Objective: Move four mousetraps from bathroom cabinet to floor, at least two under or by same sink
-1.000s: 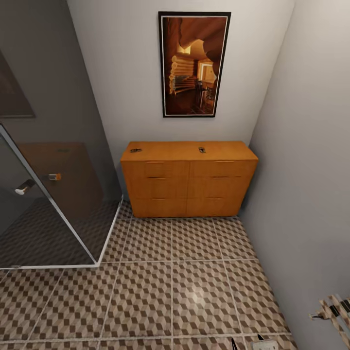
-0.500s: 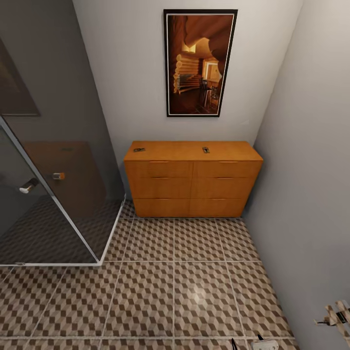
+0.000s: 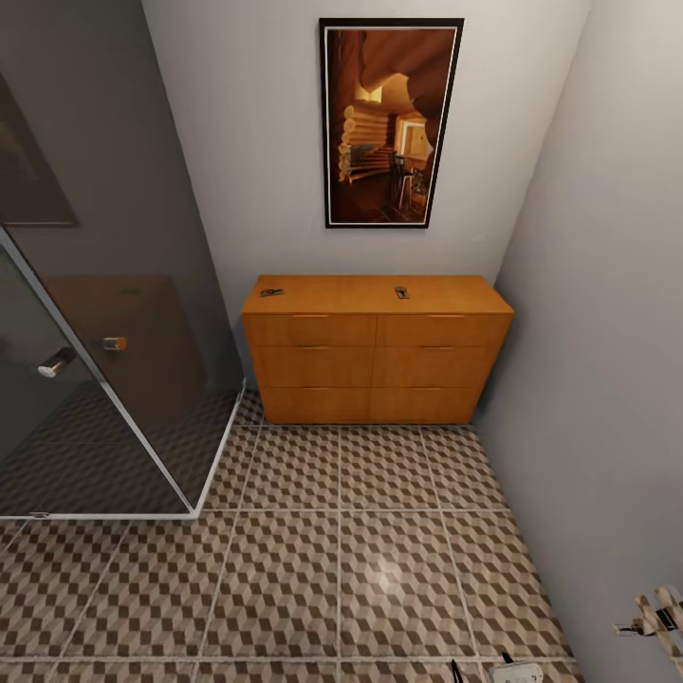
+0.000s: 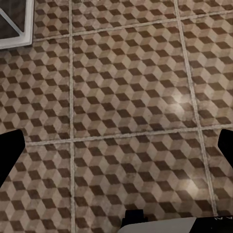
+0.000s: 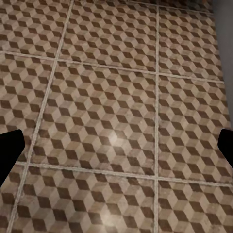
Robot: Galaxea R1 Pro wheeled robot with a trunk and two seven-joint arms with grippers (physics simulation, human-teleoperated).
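A: How are the grippers set?
B: Left gripper (image 4: 116, 145) and right gripper (image 5: 116, 145) both hang spread wide over the floor (image 3: 379, 531), holding nothing — likely readied for small flat pieces.
A: And the traps?
B: Two dark specks, probably traps, lie on the cabinet (image 3: 375, 365) top: one (image 3: 271, 292) near its left end, one (image 3: 402, 292) right of middle. It's well ahead.

— Where's stuff rel. to the cabinet (image 3: 377, 349)?
— On top: two mousetraps, one (image 3: 271, 292) near left end, other (image 3: 402, 292) right of centre, well apart. Picture (image 3: 391, 123) on wall above. Shower glass (image 3: 114, 370) to left. Bathroom floor (image 3: 338, 560) in front. Side wall just beside right end.
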